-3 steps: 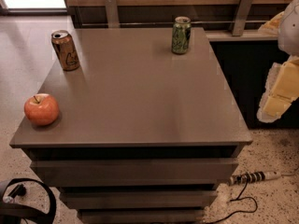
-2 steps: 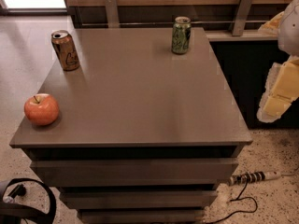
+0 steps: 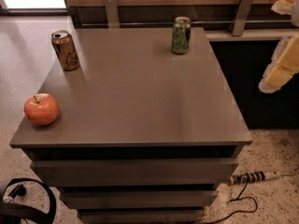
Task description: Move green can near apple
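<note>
Off the right edge of the worktop point(image 3: 140, 92) hangs the pale end effector point(image 3: 280, 68), touching nothing there; it is open. The green can point(image 3: 181, 35) stands upright at the far edge, well apart from the apple point(image 3: 42, 109) at the near-left corner. The brown-gold can point(image 3: 65, 50) stands far left. Neither label can be read. Only the end effector has shifted since earlier.

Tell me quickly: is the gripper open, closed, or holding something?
Gripper: open; it is at the far right, beyond the grey square table, apart from the small green drink can standing on it.
</note>
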